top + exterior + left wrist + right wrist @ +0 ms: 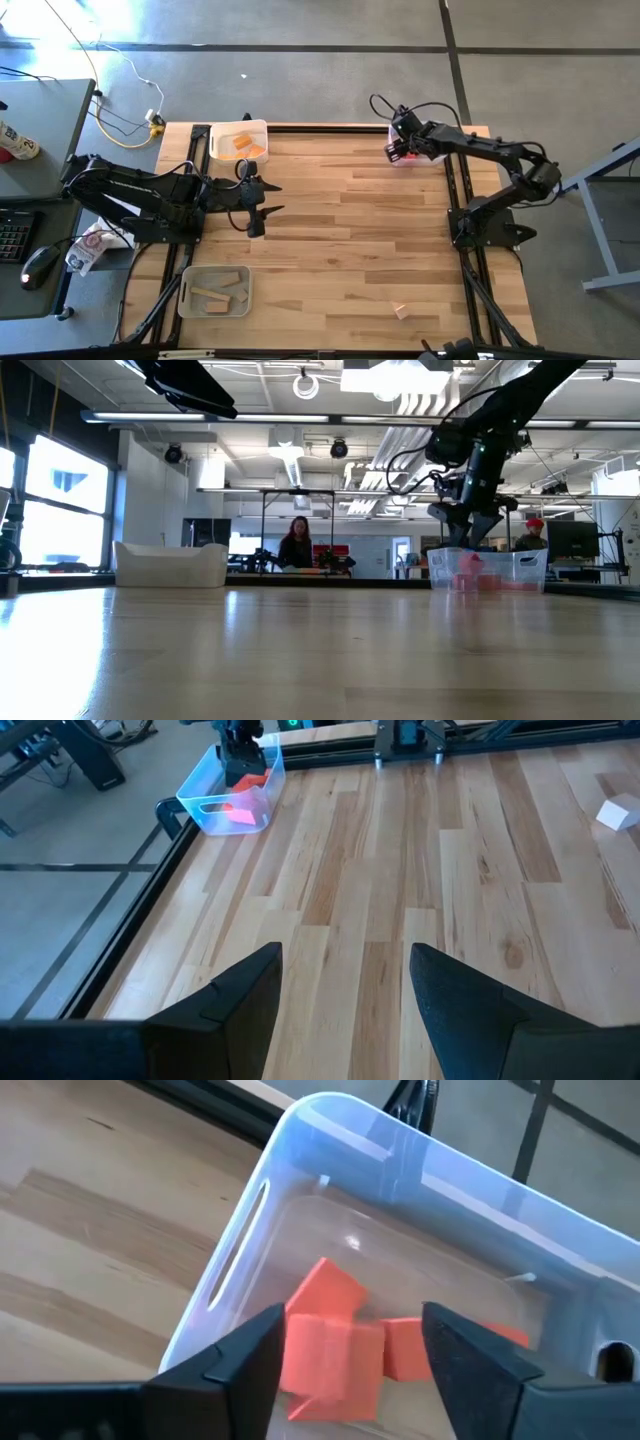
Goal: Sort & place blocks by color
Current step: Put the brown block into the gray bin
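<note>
Nearly done: red blocks (pixel 330 1345) sit in the tray (pixel 405 155) at the table's far right corner, orange in the far-left tray (pixel 238 142), tan in the near-left tray (pixel 214 292), and one pale block (pixel 401 311) lies loose near the near edge. Right gripper (pixel 350 1370) hovers over the red tray, fingers apart around a red block, contact unclear; left gripper (pixel 258 204) waits wide and empty by the left edge. Mid-table (pixel 360 230) gives open room to reach the stray.

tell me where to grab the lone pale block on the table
Pinch the pale block across two opposite flat sides, coming straight down from above. It lies flat and alone on the table, with free room on every side.
</note>
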Motion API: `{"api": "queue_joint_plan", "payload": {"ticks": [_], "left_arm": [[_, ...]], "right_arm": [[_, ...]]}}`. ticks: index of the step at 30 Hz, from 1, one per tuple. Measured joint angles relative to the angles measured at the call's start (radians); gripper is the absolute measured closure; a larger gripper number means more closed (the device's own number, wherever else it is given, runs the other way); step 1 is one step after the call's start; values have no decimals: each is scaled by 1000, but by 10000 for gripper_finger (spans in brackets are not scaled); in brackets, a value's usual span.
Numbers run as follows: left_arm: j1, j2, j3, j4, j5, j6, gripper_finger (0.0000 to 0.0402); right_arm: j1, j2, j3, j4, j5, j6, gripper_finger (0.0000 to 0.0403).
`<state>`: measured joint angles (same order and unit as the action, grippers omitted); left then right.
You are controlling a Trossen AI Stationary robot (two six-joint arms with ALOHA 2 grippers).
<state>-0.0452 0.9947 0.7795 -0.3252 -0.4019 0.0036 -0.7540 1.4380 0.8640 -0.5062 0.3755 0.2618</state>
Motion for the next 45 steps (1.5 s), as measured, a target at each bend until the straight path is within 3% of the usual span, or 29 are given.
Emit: {"api": "queue_joint_plan", "payload": {"ticks": [7, 16, 29, 40, 45], "left_arm": [[0, 0, 0, 0, -2, 0, 195], [0, 0, 0, 0, -2, 0, 195], [0, 0, 0, -1, -2, 34, 195], [0, 0, 0, -1, -2, 34, 195], [0, 0, 0, -1, -2, 34, 195]], "right_arm": [[21, -1, 73, -185, -21, 51, 178], [169, -1, 111, -344, -54, 110, 190], [494, -2, 111, -476, -255, 308, 190], [807, -2, 111, -490, -406, 538, 190], [933, -2, 111, -476, -428, 621, 190]]}}
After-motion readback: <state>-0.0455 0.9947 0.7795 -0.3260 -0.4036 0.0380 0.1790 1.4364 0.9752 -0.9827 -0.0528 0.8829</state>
